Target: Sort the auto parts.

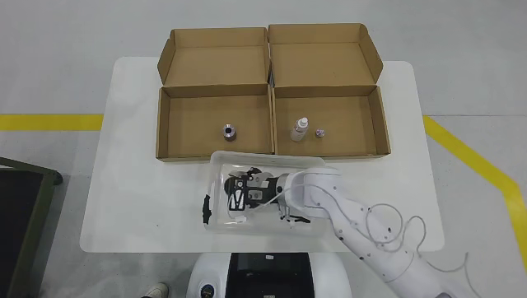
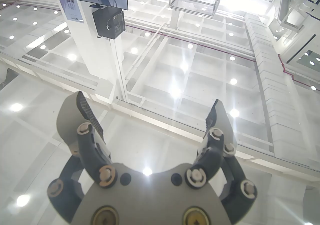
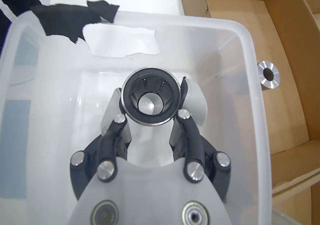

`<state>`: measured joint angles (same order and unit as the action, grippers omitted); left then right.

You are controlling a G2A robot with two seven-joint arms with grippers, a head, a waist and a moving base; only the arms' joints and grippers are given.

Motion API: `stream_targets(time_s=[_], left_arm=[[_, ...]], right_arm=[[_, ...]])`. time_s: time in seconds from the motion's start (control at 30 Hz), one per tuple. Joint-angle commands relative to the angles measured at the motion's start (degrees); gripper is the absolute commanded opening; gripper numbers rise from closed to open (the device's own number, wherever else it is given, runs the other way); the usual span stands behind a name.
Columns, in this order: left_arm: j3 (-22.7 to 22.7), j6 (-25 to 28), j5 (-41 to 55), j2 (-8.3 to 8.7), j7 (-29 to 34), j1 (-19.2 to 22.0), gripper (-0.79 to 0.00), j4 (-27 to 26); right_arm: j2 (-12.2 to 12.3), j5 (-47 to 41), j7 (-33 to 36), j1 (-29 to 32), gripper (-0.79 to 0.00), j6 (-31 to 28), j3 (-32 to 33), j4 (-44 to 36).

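My right gripper (image 3: 151,97) is inside the clear plastic bin (image 3: 250,43), shut on a black and silver cylindrical bearing (image 3: 151,96) with a hollow bore. From above, the same gripper (image 1: 239,193) sits in the bin (image 1: 216,166) at the table's front. A silver slotted metal part (image 3: 269,78) lies in the left cardboard box (image 1: 169,125), seen from above as a small round piece (image 1: 229,132). A white bottle-shaped part (image 1: 299,128) and a small purple piece (image 1: 319,133) lie in the right cardboard box (image 1: 380,121). My left gripper (image 2: 150,108) is open, pointing up at the ceiling, holding nothing.
Black tape (image 3: 70,19) hangs over the bin's left rim, with a torn white label (image 3: 122,41) below it. Both boxes have their lids folded back. Bare white table (image 1: 132,183) lies left of the bin. Yellow floor tape (image 1: 49,122) runs beside the table.
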<state>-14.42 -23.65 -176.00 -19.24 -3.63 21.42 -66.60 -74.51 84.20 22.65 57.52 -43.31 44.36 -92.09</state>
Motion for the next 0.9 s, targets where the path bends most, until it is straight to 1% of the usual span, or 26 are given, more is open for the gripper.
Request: stream_targets(time_s=[0.0, 0.17, 0.33, 0.47, 0.63, 0.77, 0.87], left_arm=[[0.00, 0.00, 0.00, 0.00, 0.00, 0.00, 0.000, 0.00], [0.00, 0.00, 0.00, 0.00, 0.00, 0.00, 0.000, 0.00], [0.00, 0.00, 0.00, 0.00, 0.00, 0.00, 0.000, 0.00], [0.00, 0.00, 0.00, 0.00, 0.00, 0.00, 0.000, 0.00], [0.00, 0.00, 0.00, 0.00, 0.00, 0.00, 0.000, 0.00], [0.00, 0.00, 0.00, 0.00, 0.00, 0.00, 0.000, 0.00], [0.00, 0.00, 0.00, 0.00, 0.00, 0.00, 0.000, 0.00]], right_arm=[[0.20, -1.05, 0.66, 0.23, -0.785, -1.25, 0.57, -1.57], [0.79, -4.67, 2.08, 1.41, -0.785, -2.91, 2.73, -5.87], [1.36, -10.30, 1.68, 2.94, -0.785, -2.31, 6.06, -9.85], [1.68, -16.32, -1.17, 4.56, -0.785, -1.19, 8.76, -12.57], [1.86, -22.00, -7.44, 7.03, -0.785, 1.18, 11.22, -14.79], [2.00, -23.76, -12.81, 9.44, -0.785, 3.83, 13.18, -15.55], [2.18, -24.27, -16.13, 11.09, -0.785, 4.76, 14.62, -15.98]])
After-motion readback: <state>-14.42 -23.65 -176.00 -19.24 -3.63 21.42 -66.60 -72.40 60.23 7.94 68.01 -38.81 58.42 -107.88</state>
